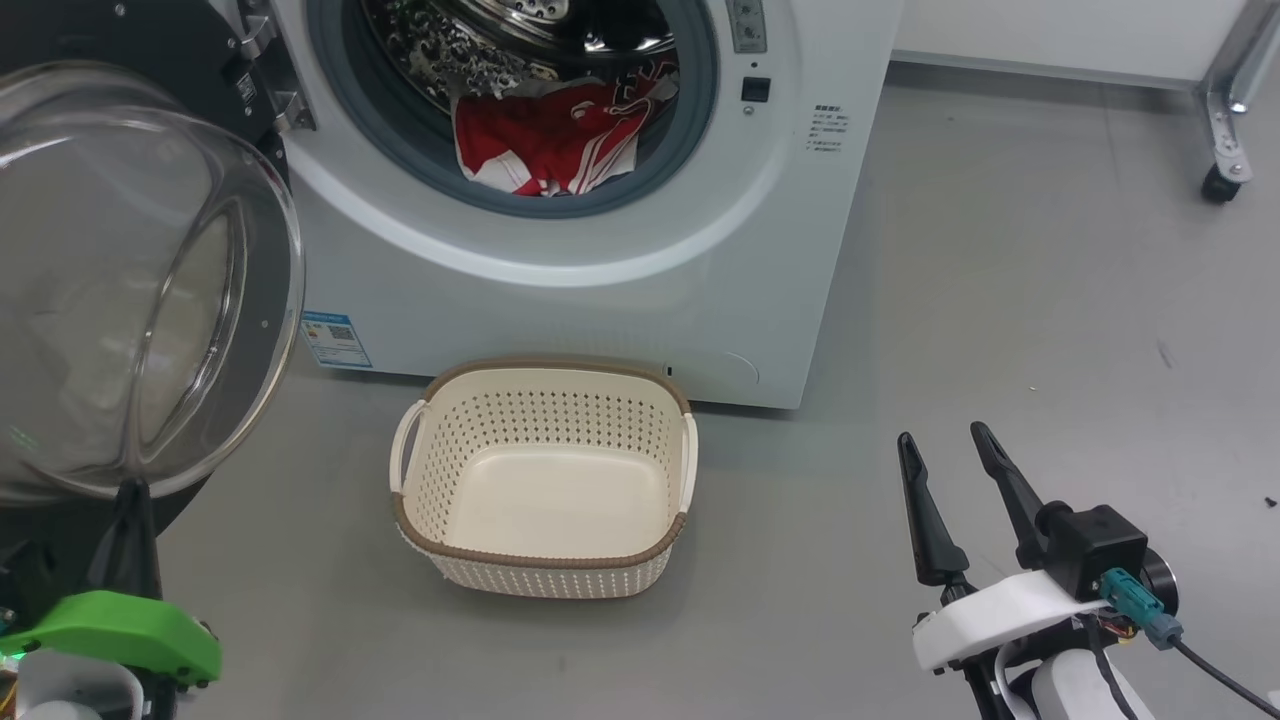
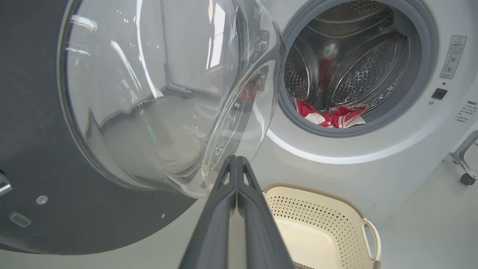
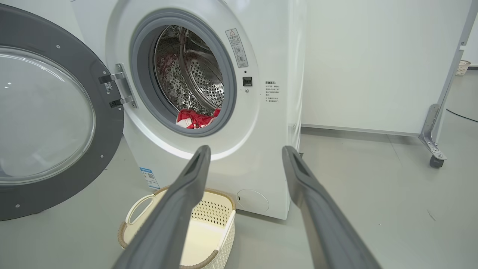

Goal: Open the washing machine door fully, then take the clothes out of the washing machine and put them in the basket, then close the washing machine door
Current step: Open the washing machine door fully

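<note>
2 grippers in view, 1 machine, 1 basket.

Left gripper [image 2: 236,161] — fingers pressed flat together along their length, nothing between them. In the left wrist view the tips sit at the lower edge of the glass bowl of the washing machine door [image 3: 48,116]; whether they touch the glass cannot be told. In the head view this arm's green wrist cover [image 1: 120,625] is at the lower left, a dark finger rising to the door's lower rim.

Door stands swung wide to the robot's left on its hinge [image 3: 119,89], inner face and bulging bowl turned toward the robot.

Washing machine [image 1: 600,290]: mouth uncovered, grey rubber ring [image 1: 690,130] and perforated steel drum [image 2: 358,67] visible. Blue label [image 1: 335,340] low on the front, left side.

Clothes [image 1: 555,140] — red with white stripes, heaped at the bottom front of the drum, the front edge draped over the lower lip of the rubber ring.

Basket [image 1: 560,365] upright on the grey floor [image 1: 1000,300], just in front of the machine and below the mouth; its cream bottom shows bare.

Right gripper [image 1: 943,437]: fingers spread wide, holding nothing, over the floor to the right of the basket, apart from both basket and machine.

Wheeled metal frame leg [image 1: 1225,150] at far right.
</note>
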Motion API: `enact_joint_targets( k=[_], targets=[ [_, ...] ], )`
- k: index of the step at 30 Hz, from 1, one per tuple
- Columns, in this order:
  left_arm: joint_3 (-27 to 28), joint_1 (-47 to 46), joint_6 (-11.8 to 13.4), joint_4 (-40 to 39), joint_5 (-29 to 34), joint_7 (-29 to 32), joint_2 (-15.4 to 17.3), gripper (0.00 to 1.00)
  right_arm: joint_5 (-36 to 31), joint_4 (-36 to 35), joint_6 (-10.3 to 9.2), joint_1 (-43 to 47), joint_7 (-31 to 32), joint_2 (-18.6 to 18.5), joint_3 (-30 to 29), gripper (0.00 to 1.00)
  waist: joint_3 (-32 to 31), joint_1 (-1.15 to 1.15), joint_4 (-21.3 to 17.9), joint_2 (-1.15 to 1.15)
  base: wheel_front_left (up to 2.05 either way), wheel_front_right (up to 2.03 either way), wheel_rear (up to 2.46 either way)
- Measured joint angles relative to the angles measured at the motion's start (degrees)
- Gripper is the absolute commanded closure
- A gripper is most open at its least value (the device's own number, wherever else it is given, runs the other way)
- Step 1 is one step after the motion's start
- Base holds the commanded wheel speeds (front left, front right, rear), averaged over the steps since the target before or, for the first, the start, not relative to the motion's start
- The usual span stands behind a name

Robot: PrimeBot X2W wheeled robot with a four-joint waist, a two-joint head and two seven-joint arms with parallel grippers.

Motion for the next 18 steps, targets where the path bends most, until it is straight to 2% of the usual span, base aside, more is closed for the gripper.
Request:
enact_joint_targets(
  k=[11,18],
  targets=[
    [-2.60,4.73,-0.92,-4.43,0.03,-1.27,-1.80,1.00,0.37,-0.13,0.00,2.05,0.00,0.13,-0.34,0.00,-2.83,0.00,-5.45,0.00,0.00,0.00,0.00],
    [-4.41,6.56,-1.00,-7.35,0.22,-2.53,-2.87,1.00,0.56,-0.52,-0.01,3.15,0.00,0.22,-0.93,0.00,-3.57,0.00,-7.31,0.00,0.00,0.00,0.00]
  ],
)
